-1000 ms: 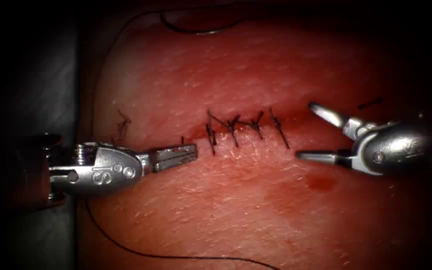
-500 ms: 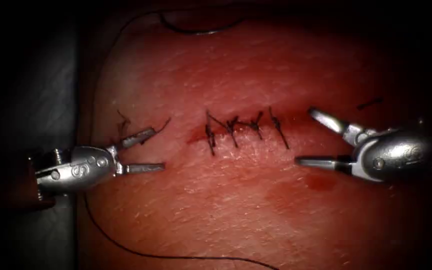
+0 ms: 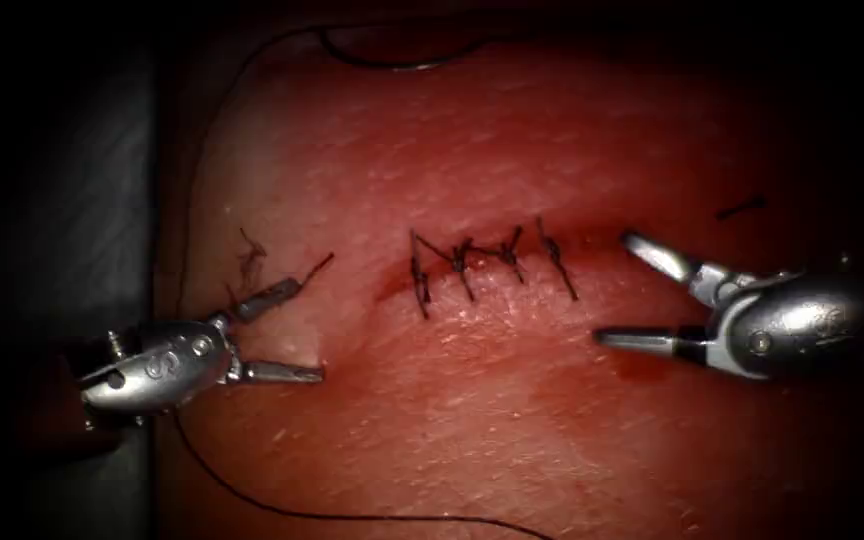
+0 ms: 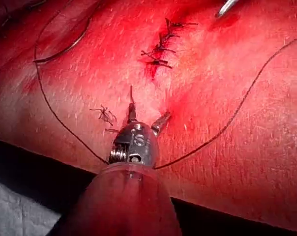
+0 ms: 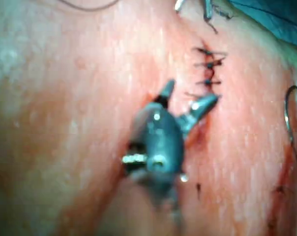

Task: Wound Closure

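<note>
Both needle drivers stand with jaws spread wide and nothing in them over the tissue point(image 3: 512, 420). The left tool point(image 3: 287, 332) is near the tissue's left edge, left of the cut point(image 3: 392, 290); a short cut end of thread point(image 3: 320, 266) lies against its upper jaw, ungripped. The right tool point(image 3: 632, 290) is at the right end of the stitch row point(image 3: 487, 262), its lower jaw over red fluid point(image 3: 642, 368). The curved needle point(image 3: 392, 62) lies loose on the tissue's far edge, not in the tissue, with the long thread point(image 3: 352, 517) trailing round the left edge to the near edge. The likely hazard: either open jaw tip could snag the slack thread or a knot and strain the stitches, or dig into the tissue
</note>
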Available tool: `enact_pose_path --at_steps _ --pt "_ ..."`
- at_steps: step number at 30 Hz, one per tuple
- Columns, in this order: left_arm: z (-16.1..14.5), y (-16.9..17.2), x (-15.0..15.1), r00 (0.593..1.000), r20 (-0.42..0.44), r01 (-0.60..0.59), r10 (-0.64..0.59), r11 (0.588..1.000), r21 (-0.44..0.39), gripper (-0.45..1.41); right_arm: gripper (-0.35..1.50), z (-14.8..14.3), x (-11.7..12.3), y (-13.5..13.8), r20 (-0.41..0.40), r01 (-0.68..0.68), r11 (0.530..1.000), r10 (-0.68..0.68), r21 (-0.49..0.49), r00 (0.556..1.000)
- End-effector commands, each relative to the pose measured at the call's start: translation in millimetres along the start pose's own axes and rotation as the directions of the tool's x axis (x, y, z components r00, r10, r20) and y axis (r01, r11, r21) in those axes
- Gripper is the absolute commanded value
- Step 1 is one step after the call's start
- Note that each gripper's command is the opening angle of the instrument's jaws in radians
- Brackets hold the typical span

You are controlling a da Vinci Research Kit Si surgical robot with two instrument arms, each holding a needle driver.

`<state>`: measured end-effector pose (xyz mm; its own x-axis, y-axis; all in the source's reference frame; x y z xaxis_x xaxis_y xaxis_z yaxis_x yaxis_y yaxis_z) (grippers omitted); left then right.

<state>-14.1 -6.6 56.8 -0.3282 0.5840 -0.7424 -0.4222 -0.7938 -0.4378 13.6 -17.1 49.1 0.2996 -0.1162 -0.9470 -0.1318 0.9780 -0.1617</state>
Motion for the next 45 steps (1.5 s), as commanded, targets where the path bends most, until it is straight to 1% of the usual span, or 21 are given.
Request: enact_pose_path --at_steps 1,4,7,8,9,13,15,16,19,22,25,28,30,31,32,38,42,43,45 --pt "0.8 0.7 -0.2 0.999 -0.009 0.036 -0.036 0.999 -0.032 0.49 1.01 0.6 -0.2 -1.0 -0.001 -0.01 1.0 0.01 0.003 1.0" --pt "0.8 1.6 0.4 0.99 -0.021 0.133 -0.136 0.984 -0.117 0.51 1.01 0.6 -0.1 -1.1 -0.001 -0.016 1.0 0.016 0.003 1.0" --pt "0.7 2.0 0.7 0.972 -0.013 0.227 -0.234 0.955 -0.193 0.52 1.01 0.6 -0.1 -1.1 0.0 -0.022 1.0 0.022 0.003 1.0" --pt "0.7 2.2 0.6 0.959 -0.002 0.274 -0.282 0.934 -0.229 0.56 1.01 0.5 -0.1 -1.1 0.0 -0.027 1.0 0.027 0.003 1.0" --pt "0.6 2.2 0.5 0.956 0.001 0.285 -0.294 0.929 -0.236 0.57 1.01 0.5 0.0 -1.1 -0.001 -0.027 1.0 0.027 0.003 1.0" --pt "0.5 2.3 0.0 0.956 0.034 0.293 -0.293 0.928 -0.229 0.78 0.99 0.4 0.2 -1.2 0.003 -0.039 0.999 0.039 0.009 0.999" --pt "0.5 1.7 0.1 0.955 0.083 0.295 -0.284 0.933 -0.205 0.91 0.98 0.4 0.3 -1.3 0.005 -0.044 0.999 0.044 0.011 0.999" --pt "0.5 1.4 0.2 0.954 0.096 0.296 -0.283 0.938 -0.182 0.93 0.98 0.4 0.3 -1.3 0.005 -0.044 0.999 0.044 0.011 0.999" --pt "0.5 -0.1 0.2 0.966 0.129 0.238 -0.223 0.965 -0.114 0.99 0.98 0.4 0.4 -1.5 0.006 -0.055 0.998 0.055 0.011 0.998" --pt "0.6 -1.9 -0.2 0.969 0.164 0.193 -0.183 0.98 -0.047 0.98 0.98 0.5 0.5 -1.5 0.006 -0.055 0.998 0.055 0.011 0.998" --pt "0.6 -3.0 -0.7 0.971 0.203 0.13 -0.123 0.991 -0.02 0.99 0.98 0.5 0.6 -1.5 0.008 -0.055 0.998 0.055 0.013 0.998" --pt "0.5 -3.4 -0.4 0.97 0.227 0.087 -0.083 0.996 -0.006 0.99 0.98 0.5 0.5 -1.5 0.011 -0.055 0.998 0.055 0.015 0.998" --pt "0.4 -3.4 0.7 0.97 0.236 0.055 -0.052 0.998 -0.006 0.99 0.96 0.5 0.4 -1.4 0.013 -0.061 0.998 0.061 0.017 0.998" --pt "0.3 -3.2 1.2 0.974 0.222 0.046 -0.042 0.999 -0.016 0.99 0.96 0.6 0.4 -1.4 0.014 -0.061 0.998 0.061 0.017 0.998" --pt "0.0 -2.7 2.5 0.983 0.186 0.019 -0.011 0.999 -0.039 0.96 0.96 0.7 0.4 -1.4 0.014 -0.061 0.998 0.061 0.016 0.998" --pt "-1.0 -1.4 6.7 0.993 0.115 0.034 -0.019 0.991 -0.127 0.98 0.98 0.9 0.4 -1.4 0.019 -0.066 0.998 0.066 0.02 0.998" --pt "-2.1 -2.8 9.8 0.997 0.08 0.017 -0.005 0.988 -0.157 0.98 0.98 0.9 0.3 -1.3 0.019 -0.067 0.998 0.066 0.019 0.998" --pt "-2.2 -3.3 10.5 0.998 0.068 0.011 -0.001 0.989 -0.151 0.98 0.98 0.9 0.3 -1.3 0.02 -0.067 0.998 0.066 0.019 0.998" --pt "-2.3 -4.8 12.2 0.999 0.043 0.003 0.002 0.993 -0.12 0.91 0.98 0.9 0.2 -1.3 0.021 -0.073 0.997 0.072 0.019 0.997"
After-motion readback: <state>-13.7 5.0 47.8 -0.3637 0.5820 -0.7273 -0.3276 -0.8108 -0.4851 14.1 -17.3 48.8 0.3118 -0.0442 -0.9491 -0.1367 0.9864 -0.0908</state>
